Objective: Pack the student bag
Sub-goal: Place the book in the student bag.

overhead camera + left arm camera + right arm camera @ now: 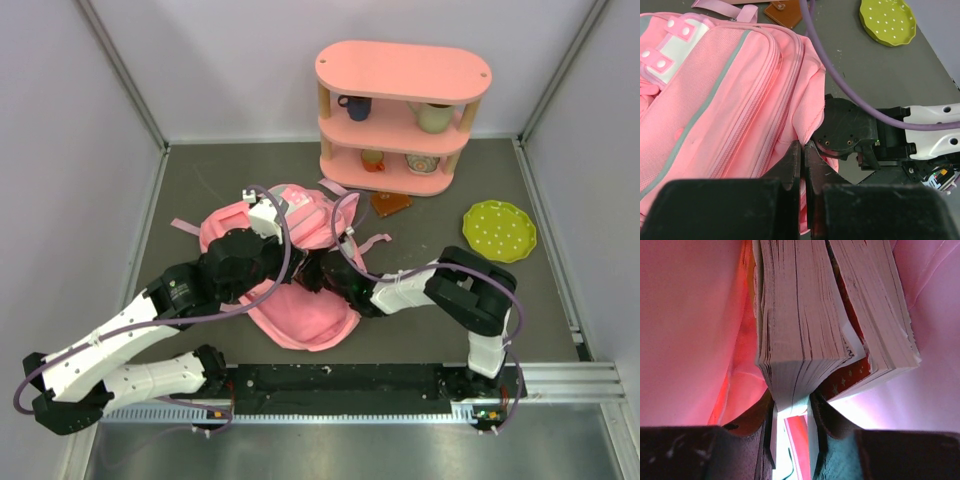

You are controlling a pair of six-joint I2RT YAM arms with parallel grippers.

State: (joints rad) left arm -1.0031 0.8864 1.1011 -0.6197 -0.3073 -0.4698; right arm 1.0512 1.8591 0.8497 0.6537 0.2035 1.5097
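Student bag (300,320) is lying on the table (200,180), centre-left toward the near edge. Left gripper (804,165) is pinching its opening rim, jaws fully shut. Right gripper (791,425), inside the bag, is clamping narrowly on a paperback (800,315). Fabric looks floppy, so seams are likely the best hold.

Inside the student bag (300,320) lie books (810,325); the shelf (402,70) stands behind.

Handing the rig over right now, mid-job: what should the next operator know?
Left pincer: shut, pinching a fabric edge of the student bag where the right arm goes in.
Right pincer: inside the bag, closed on a book by its page edge.
Done: book is in the bag.
Left: release it, withdraw, likely close the bag.
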